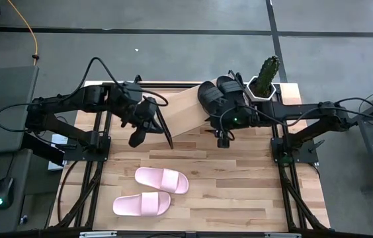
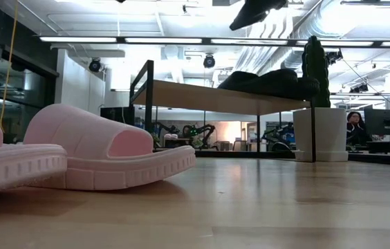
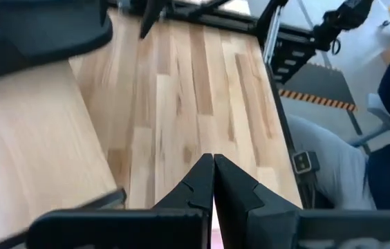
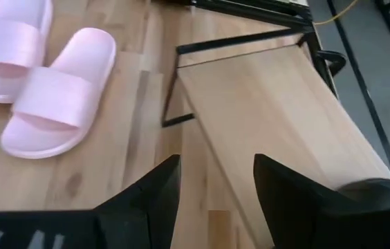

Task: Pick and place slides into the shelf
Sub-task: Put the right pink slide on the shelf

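Right end effector (image 1: 224, 140) just right of centre in the high view, hanging off the shelf's near edge, fingers (image 4: 155, 197) partly open with nothing between them: apparently free after a placement and ready for the next pick. Aimed past the shelf (image 1: 185, 110) toward the pink pair, to judge from the right wrist view, where both pale sandals sit in the upper left.

Left end effector (image 1: 135, 138) left of centre, beside the shelf's left end, pressed fully shut and empty, fingers (image 3: 196, 188) meeting over bare desk (image 1: 239, 185). Probably parked out of the way, leaving the work to the other arm.

Two black slides (image 1: 221, 96) already on the shelf at its right end, upper centre-right of the high view, side by side, close against the white cactus pot (image 1: 264, 89). Packed to that end, likely to leave the plank's left stretch open for the remaining pair.

Two pink slides (image 1: 162, 180) still on the desk, lower centre-left, lying flat, straps up, one a little nearer the shelf than the other. Large in the left half of the low view, soles on the wood. Roughly halfway through, by this layout.
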You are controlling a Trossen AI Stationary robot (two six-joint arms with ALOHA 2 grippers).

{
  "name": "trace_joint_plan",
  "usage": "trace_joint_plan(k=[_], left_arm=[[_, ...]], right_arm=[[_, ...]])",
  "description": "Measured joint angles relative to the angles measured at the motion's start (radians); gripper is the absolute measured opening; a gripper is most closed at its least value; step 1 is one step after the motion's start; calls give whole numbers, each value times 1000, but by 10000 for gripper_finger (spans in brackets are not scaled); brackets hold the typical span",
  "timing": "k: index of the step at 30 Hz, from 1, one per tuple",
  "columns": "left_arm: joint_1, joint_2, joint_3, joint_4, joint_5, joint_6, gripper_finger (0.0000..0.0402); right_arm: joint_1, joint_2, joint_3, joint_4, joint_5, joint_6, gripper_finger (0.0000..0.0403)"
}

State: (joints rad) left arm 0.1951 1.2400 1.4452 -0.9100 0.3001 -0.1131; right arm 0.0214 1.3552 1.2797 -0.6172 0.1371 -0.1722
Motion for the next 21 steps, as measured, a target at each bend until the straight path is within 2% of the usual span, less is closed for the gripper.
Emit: trace_joint_plan(k=[8, 14, 21], left_arm=[[-40, 0, 0, -53, 15, -73, 1], [-148, 0, 0, -60, -3, -134, 1], [-283, 0, -19, -33, -115, -203, 1]], right_arm=[[57, 0, 0, 0, 1, 87, 174], [102, 12, -10, 2, 18, 146, 174], [155, 46, -35, 17, 12, 183, 174]])
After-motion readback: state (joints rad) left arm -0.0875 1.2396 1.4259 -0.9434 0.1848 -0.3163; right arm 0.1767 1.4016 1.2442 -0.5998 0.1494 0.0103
